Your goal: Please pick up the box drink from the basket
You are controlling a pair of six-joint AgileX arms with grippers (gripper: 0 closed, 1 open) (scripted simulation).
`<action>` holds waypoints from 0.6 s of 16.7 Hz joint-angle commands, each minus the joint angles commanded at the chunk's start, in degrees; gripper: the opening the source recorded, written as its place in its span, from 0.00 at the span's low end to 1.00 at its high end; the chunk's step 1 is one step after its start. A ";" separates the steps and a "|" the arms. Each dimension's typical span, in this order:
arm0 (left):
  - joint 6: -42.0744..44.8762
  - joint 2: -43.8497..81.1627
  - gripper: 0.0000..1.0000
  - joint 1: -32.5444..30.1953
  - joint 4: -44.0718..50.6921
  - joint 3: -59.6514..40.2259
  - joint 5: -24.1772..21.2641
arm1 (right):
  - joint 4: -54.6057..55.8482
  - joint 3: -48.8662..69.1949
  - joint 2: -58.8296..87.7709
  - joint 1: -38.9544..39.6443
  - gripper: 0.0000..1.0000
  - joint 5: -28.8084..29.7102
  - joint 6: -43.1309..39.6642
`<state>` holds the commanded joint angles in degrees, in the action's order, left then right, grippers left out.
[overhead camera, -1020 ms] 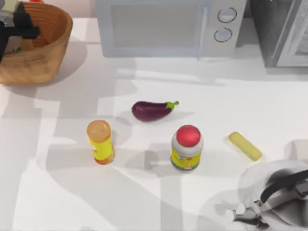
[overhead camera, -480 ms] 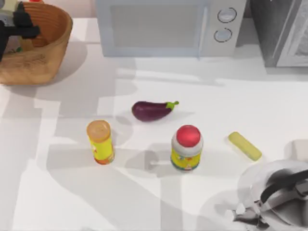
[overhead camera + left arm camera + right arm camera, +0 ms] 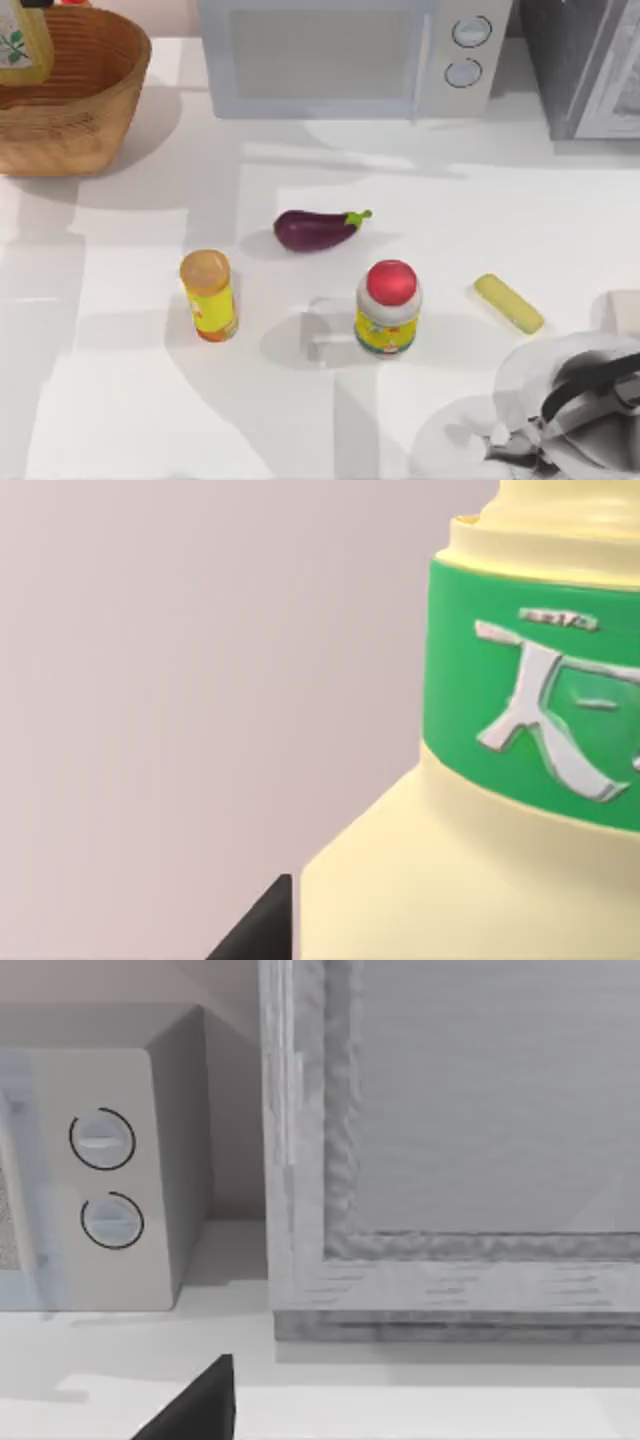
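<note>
A: Where is the small pale-yellow carton of drink with the green leaf marks [image 3: 20, 42]?

B: At the top view's far left corner, over the large round tan wicker basket [image 3: 95, 110], partly cut by the edge of the view. It looks lifted above the ribbed inside rather than lying in it, though I judge that from its position only. The left wrist view has its pale-yellow body and a green band [image 3: 530, 720] very close to the camera.

A: So the left hand holds it?

B: Probably, with the carton that close, but I cannot tell whether its fingers are closed on it.

A: And the right arm?

B: Parked at the table's [image 3: 450, 180] near right corner; its hand [image 3: 515, 445] I cannot read as open or closed either.

A: Which step, then?

B: The lift out of the basket, seemingly near done. Next calls for a steady rise clear of the rim, keeping the carton upright.
</note>
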<state>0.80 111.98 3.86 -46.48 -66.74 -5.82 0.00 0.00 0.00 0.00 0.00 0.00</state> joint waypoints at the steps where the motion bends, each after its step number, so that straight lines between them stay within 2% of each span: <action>1: 0.02 -1.52 0.00 0.01 2.69 -1.20 0.05 | 0.00 0.00 0.00 0.00 1.00 0.00 0.00; 6: -0.03 -7.41 0.00 0.04 13.64 -5.77 0.24 | 0.00 0.00 0.00 0.00 1.00 0.00 0.00; 10: -0.01 -8.40 0.00 0.05 15.44 -6.54 0.27 | 0.00 0.00 0.00 0.00 1.00 0.00 0.00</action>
<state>0.78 103.59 3.91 -31.03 -73.28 -5.55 0.00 0.00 0.00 0.00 0.00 0.00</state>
